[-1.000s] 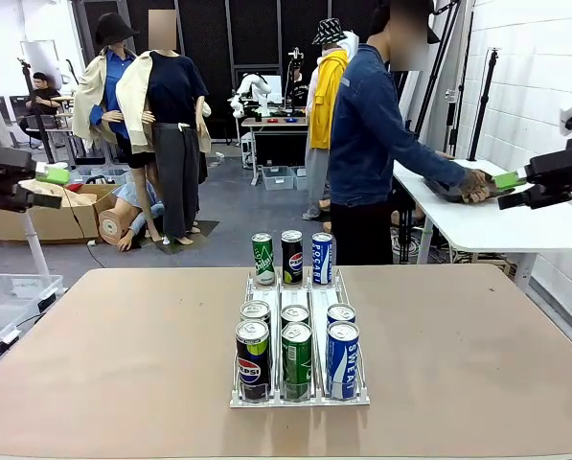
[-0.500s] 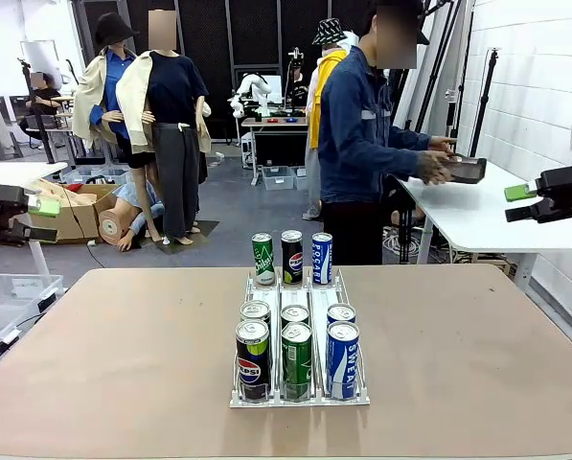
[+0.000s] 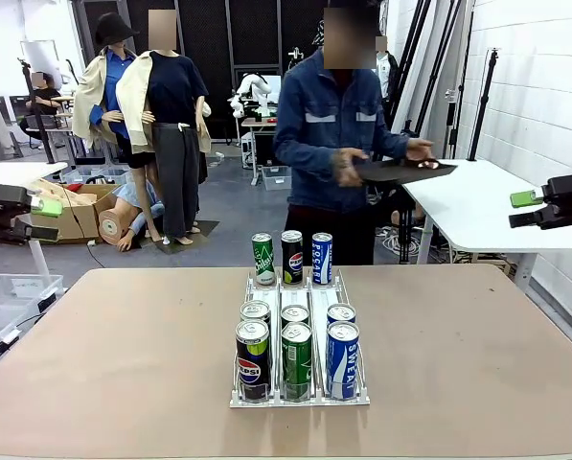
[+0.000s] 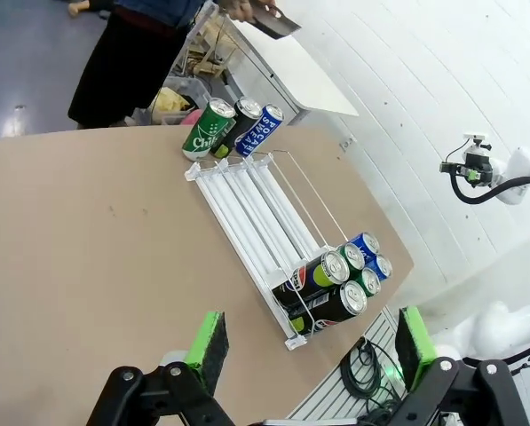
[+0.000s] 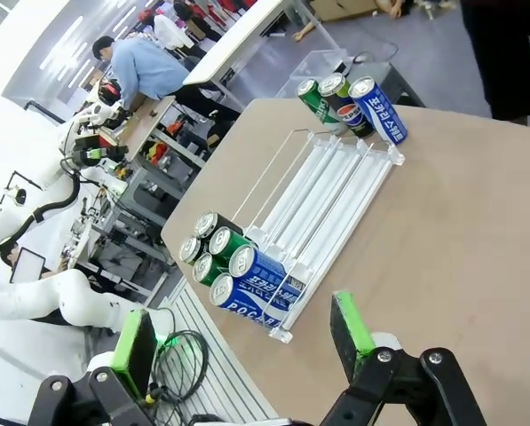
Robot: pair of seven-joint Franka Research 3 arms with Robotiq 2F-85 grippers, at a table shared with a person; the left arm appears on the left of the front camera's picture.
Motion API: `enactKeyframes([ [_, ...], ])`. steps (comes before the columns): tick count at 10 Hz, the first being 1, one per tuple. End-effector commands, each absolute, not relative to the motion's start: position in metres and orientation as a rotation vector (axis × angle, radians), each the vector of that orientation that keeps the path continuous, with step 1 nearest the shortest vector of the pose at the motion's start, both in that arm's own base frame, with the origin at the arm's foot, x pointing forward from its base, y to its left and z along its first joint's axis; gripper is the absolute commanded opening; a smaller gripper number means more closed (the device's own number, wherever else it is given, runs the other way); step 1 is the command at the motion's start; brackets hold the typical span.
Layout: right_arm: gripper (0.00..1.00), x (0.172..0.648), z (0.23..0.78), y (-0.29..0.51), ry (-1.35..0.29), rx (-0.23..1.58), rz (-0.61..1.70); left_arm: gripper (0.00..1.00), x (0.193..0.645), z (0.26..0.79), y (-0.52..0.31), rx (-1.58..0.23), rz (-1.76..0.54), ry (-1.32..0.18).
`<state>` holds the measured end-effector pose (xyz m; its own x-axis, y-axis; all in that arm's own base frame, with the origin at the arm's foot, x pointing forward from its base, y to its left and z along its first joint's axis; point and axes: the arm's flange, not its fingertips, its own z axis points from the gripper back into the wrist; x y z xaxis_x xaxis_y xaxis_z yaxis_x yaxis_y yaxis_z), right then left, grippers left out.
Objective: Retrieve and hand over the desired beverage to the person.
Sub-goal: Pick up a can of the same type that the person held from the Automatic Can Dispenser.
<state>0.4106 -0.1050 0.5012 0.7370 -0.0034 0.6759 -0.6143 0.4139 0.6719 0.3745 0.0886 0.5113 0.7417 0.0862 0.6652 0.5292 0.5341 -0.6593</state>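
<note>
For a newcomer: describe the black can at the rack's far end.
A clear rack sits on the table. Three cans stand at its far end, by the person. Take the middle one: black, between a green can and a blue can.

Person [image 3: 338, 134], upper centre: dk blue denim jacket w/ two pale chest stripes, long sleeves, dk trousers. left gripper [image 3: 44, 219] at left edge & right gripper [image 3: 520, 209] at right edge: black blocky bodies, bright green pads [image 4: 207, 342]. Wrist views: black fingers [image 5: 407, 382] w/ round pivot bolts. right arm [image 4: 524, 167], right of frame: white, rounded, thin black cable looped beside it.
</note>
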Motion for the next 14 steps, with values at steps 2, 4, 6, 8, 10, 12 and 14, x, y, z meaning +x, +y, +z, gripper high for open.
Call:
enactKeyframes([
  [2, 1.00, 0.4126, 0.5010, -0.1025, -0.657, 1.088, 0.416, 1.00, 0.3733, 0.5092, 0.0903, -0.996, -0.296, -0.706],
  [4, 1.00, 0.4126, 0.5010, -0.1025, -0.657, 1.088, 0.416, 1.00, 0.3733, 0.5092, 0.0903, -0.996, -0.296, -0.706],
  [6, 1.00, 0.4126, 0.5010, -0.1025, -0.657, 1.088, 0.416, 1.00, 0.3733, 0.5092, 0.0903, -0.996, -0.296, -0.706],
  [8, 1.00, 0.4126, 0.5010, -0.1025, -0.657, 1.088, 0.416, 1.00, 0.3733, 0.5092, 0.0903, -0.996, -0.296, -0.706],
  [10, 1.00, 0.4126, 0.5010, -0.1025, -0.657, 1.088, 0.416, 1.00, 0.3733, 0.5092, 0.0903, -0.996, -0.296, -0.706],
  [12, 1.00, 0.4126, 0.5010, -0.1025, -0.657, 1.088, 0.416, 1.00, 0.3733, 0.5092, 0.0903, -0.996, -0.296, -0.706],
  [14, 1.00, 0.4126, 0.5010, -0.1025, -0.657, 1.088, 0.416, 1.00, 0.3733, 0.5092, 0.0903, -0.996, -0.296, -0.706],
])
